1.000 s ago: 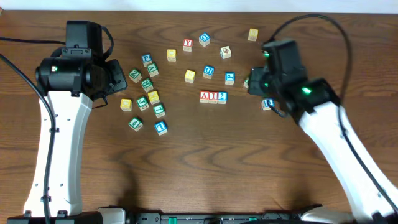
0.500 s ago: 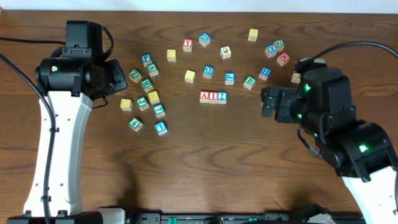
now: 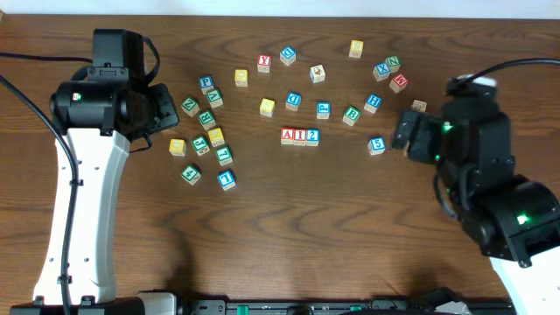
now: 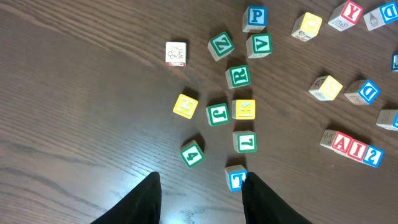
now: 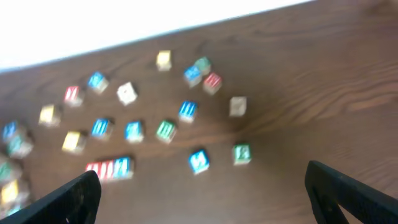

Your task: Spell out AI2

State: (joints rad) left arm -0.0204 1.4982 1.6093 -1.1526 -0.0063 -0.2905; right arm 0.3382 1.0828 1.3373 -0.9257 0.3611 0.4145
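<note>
**AI2 row [image 3: 299, 136] looks done — arms clear**

Tabletop [image 3: 289, 236] is dark wood. Left claw [image 4: 200, 182] part open, empty, hanging over the T block [image 4: 236, 179]. Right claw [image 5: 202, 182] spread wide, nothing held — view blurred. AI2 row sits mid-tabletop: red A, red I, blue 2, touching. Judged spelled; next move only needs arms parked without nudging it. Loose blocks read P [image 4: 255, 17], Z [image 4: 221, 45], V [image 4: 259, 45], R [image 4: 239, 76], J [image 4: 217, 114].

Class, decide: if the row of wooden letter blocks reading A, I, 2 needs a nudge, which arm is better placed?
Likely the right. The open, empty right gripper lies nearer the A-I-2 row of wooden blocks; the left gripper, also open, has a cluster of blocks between.
</note>
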